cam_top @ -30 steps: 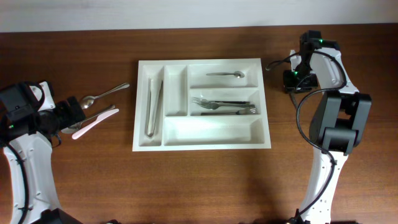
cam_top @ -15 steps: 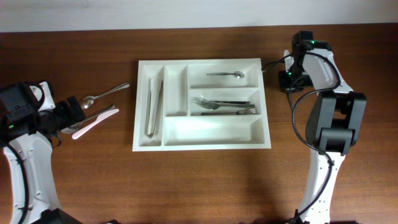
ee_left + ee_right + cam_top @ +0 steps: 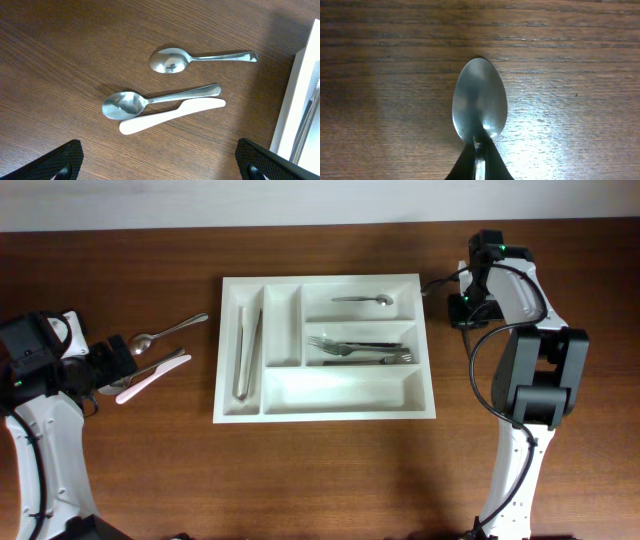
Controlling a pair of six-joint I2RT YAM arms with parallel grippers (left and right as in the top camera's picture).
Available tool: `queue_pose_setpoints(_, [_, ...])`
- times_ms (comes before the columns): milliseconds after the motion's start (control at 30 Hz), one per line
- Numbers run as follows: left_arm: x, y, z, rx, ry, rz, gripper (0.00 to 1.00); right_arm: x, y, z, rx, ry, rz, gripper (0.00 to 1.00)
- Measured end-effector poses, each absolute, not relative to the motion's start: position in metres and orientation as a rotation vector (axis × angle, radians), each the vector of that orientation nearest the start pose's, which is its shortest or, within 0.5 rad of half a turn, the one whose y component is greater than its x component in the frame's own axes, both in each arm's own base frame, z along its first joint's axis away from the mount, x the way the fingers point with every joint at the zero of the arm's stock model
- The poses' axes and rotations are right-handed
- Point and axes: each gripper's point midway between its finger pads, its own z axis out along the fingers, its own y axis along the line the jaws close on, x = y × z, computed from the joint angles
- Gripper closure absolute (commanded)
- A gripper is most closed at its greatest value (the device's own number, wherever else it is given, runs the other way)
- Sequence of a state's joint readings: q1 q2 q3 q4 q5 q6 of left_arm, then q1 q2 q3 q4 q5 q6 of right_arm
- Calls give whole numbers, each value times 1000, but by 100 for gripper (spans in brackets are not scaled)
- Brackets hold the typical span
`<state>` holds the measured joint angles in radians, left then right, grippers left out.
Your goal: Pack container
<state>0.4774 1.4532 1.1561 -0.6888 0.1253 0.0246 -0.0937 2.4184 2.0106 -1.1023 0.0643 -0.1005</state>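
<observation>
Two claws flank the large white rectangular plastic cutlery tray (image 3: 325,279). It lies flat on the brown wooden table (image 3: 320,480) between them, to the right of the left claw (image 3: 113,368) and to the left of the right claw (image 3: 468,310), closer to the right one.

The narrow upright compartment nearest the left claw holds a pair of slim metal table knives, laid along its length. On the side toward the right claw, the long compartment level with that claw holds a small steel spoon (image 3: 362,300) with its bowl pointing toward the claw. The long compartment next to it holds a cluster of steel forks (image 3: 360,350) lying side by side and touching.

The right claw is pinched fully closed on the neck of a polished oval-bowled steel spoon (image 3: 480,102), and the bowl sticks out straight ahead of its fingertips over the wood. I cannot tell whether this spoon rests on the table or hangs just above it.

The left claw is spread as wide as it goes and grips nothing. Three pieces lie on the table ahead of its fingertips. A bright steel tablespoon (image 3: 125,105) is closest, and a flat white plastic knife (image 3: 170,115) touches it along the handle. A second, shorter steel spoon (image 3: 170,61) lies further ahead, apart from that pair. Both spoon handles point toward the tray's wall at that claw's right.
</observation>
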Motion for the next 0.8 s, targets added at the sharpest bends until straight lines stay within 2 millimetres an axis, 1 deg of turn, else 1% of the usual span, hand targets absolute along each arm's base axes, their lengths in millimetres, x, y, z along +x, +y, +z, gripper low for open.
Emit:
queue_pose_setpoints(567, [344, 154, 157, -524, 2491, 36, 1, 478, -56, 7, 28, 3071, -106, 96])
queue_pose_setpoints(800, [344, 154, 157, -524, 2491, 36, 1, 478, -61, 10, 44, 3067, -107, 96])
